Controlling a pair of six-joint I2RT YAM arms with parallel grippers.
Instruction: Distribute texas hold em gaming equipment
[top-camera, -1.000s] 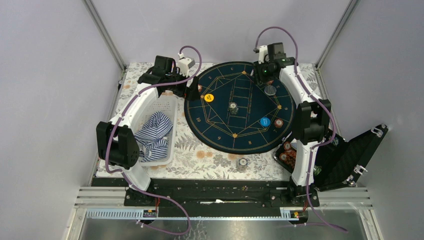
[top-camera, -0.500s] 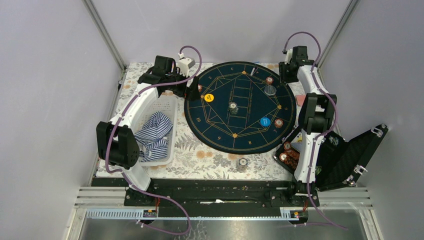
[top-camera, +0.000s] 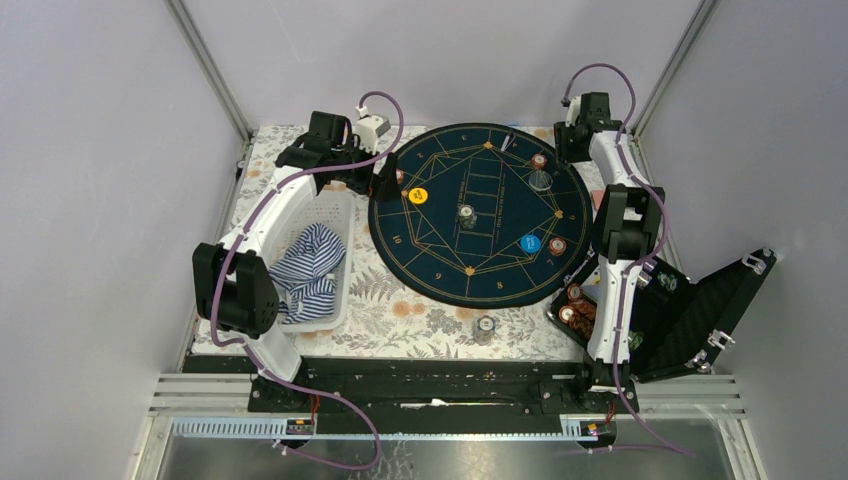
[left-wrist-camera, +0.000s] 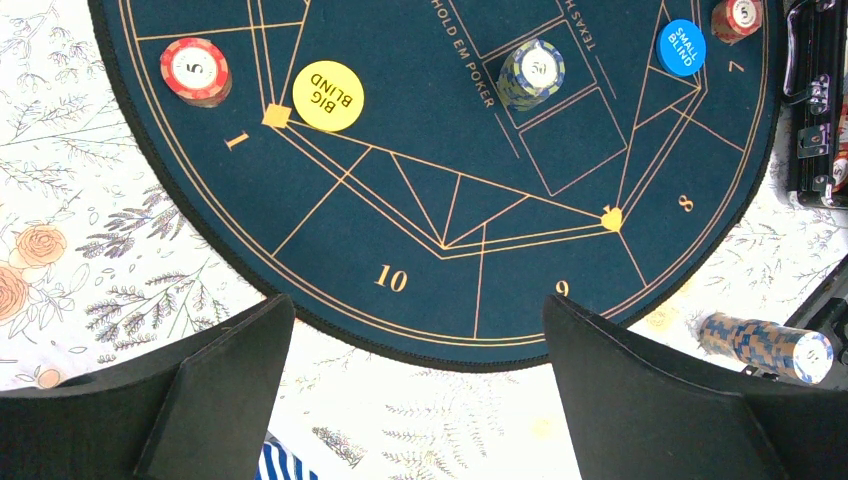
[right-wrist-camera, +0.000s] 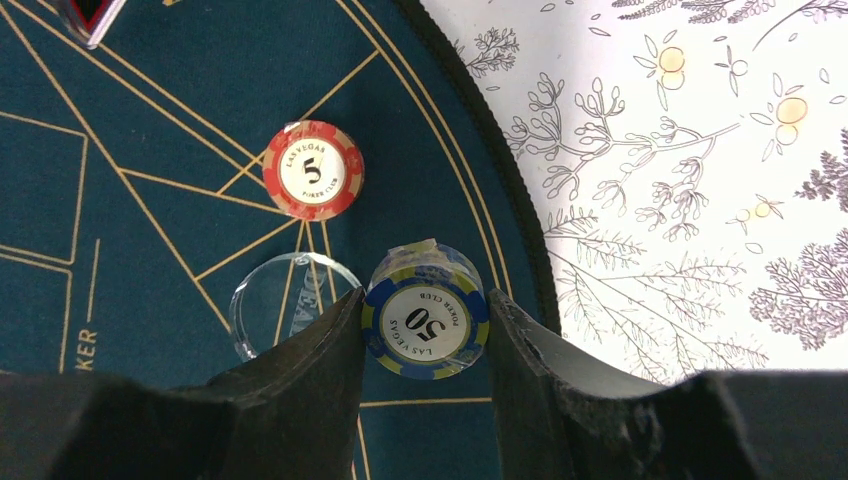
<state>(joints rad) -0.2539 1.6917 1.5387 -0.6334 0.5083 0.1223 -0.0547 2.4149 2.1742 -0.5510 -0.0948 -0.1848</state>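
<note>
Left arm (top-camera: 266, 208) and right arm (top-camera: 612, 305): white tubular links joined by bulky black joints (top-camera: 238, 292), each set on a black base (top-camera: 268, 392). A purple cable (top-camera: 385, 105) runs along each arm, looping free near the wrist. Left gripper (left-wrist-camera: 416, 300) and right gripper (right-wrist-camera: 425, 300): each carries two matte black, wedge-shaped fingers (left-wrist-camera: 215, 390) with a slightly rough surface.

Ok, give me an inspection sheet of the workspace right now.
Surface: floral tablecloth with round mat centred.
Job's things: yellow disc, blue disc and red chip stacks on mat; loose stack on bare cloth; more chips in open case.
Clutter: basket holding striped cloth.
Grippers: left gripper open, empty, above mat's edge; right gripper shut on blue chip stack.
Cables: purple cables looped near far corners.
Surroundings: grey walls, metal frame.
</note>
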